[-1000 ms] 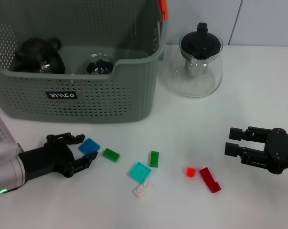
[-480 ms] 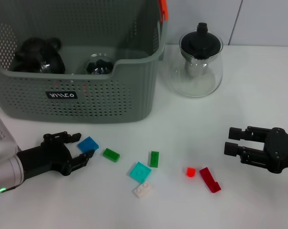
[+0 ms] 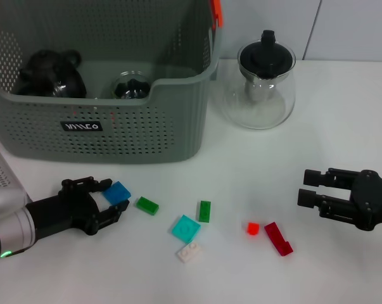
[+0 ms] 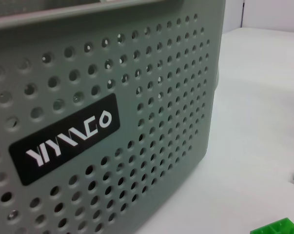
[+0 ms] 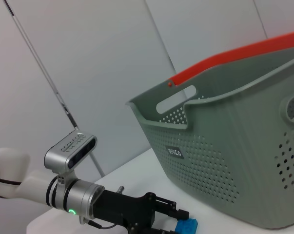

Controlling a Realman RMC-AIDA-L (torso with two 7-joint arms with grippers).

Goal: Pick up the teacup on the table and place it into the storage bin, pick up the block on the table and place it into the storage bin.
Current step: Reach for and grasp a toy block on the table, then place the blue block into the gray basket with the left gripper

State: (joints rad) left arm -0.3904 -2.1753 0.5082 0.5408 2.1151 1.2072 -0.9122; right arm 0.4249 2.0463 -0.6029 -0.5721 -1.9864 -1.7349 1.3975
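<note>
The grey-green storage bin (image 3: 140, 136) stands at the back left and fills the left wrist view (image 4: 151, 97); it also shows in the right wrist view (image 5: 225, 146). A small glass teacup (image 3: 130, 87) lies inside it beside a black teapot (image 3: 51, 75). Several blocks lie on the table in front. My left gripper (image 3: 111, 199) is open at table level, its fingertips on either side of a blue block (image 3: 117, 192), which the right wrist view shows at its tips (image 5: 186, 227). My right gripper (image 3: 310, 188) hovers open at the right, with nothing in it.
A glass teapot (image 3: 261, 85) with a black lid stands right of the bin. Loose on the table lie two green blocks (image 3: 147, 205) (image 3: 204, 211), a cyan plate (image 3: 186, 228), a white block (image 3: 189, 252) and two red blocks (image 3: 253, 228) (image 3: 278, 239).
My left gripper drew back slightly to the left, then came forward again to the blue block, which barely shifted. The right arm has not moved.
</note>
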